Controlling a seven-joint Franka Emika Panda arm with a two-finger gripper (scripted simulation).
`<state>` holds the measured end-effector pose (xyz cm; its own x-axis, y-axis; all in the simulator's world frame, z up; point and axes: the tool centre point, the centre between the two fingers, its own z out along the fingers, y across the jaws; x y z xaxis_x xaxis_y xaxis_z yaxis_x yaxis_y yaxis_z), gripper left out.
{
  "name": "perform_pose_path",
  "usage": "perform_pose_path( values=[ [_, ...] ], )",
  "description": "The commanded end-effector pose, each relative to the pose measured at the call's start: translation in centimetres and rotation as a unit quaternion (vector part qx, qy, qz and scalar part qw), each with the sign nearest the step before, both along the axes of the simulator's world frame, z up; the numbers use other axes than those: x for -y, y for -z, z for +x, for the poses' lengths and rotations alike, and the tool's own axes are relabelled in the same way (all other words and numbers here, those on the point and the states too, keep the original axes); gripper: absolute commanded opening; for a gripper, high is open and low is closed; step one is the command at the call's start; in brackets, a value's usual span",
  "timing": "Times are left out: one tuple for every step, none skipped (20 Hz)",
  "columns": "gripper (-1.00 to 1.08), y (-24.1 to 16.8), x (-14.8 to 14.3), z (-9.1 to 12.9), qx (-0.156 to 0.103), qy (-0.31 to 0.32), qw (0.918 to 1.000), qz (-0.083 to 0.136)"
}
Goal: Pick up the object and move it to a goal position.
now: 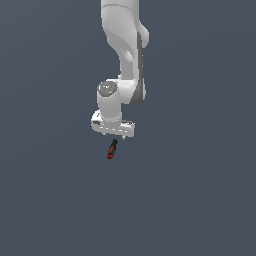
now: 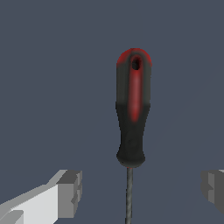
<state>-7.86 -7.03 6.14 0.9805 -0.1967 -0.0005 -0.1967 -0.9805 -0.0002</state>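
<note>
The object (image 1: 112,149) is a small screwdriver with a black and red handle and a thin metal shaft, lying on the dark grey floor. In the wrist view the handle (image 2: 132,109) points away from the hand and the shaft runs back between the fingers. My white gripper (image 1: 118,137) is directly above the shaft end. It is open: in the wrist view (image 2: 142,192) the grey fingertips (image 2: 70,192) stand wide apart on either side of the shaft, not touching it.
The plain dark grey floor (image 1: 200,200) surrounds the object. The white arm (image 1: 125,50) rises above the gripper. No goal marker shows.
</note>
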Motion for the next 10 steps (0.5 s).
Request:
perform_pose_path(
  values=[
    [1.00,0.7,0.0,-0.1,0.000,0.000,1.0000,0.000],
    [1.00,1.0,0.0,-0.1,0.000,0.000,1.0000,0.000],
    [1.00,1.5,0.0,-0.1,0.000,0.001,1.0000,0.000],
    [1.00,2.0,0.0,-0.1,0.000,0.001,1.0000,0.000],
    [1.00,2.5,0.0,-0.2,0.000,0.001,1.0000,0.000],
    [1.00,3.0,0.0,-0.2,0.000,0.001,1.0000,0.000],
    [1.00,3.4,0.0,-0.2,0.000,0.001,1.0000,0.000],
    [1.00,3.7,0.0,-0.2,0.000,0.001,1.0000,0.000],
    [1.00,4.0,0.0,-0.2,0.000,0.001,1.0000,0.000],
    [1.00,4.3,0.0,-0.2,0.000,0.001,1.0000,0.000]
  ],
)
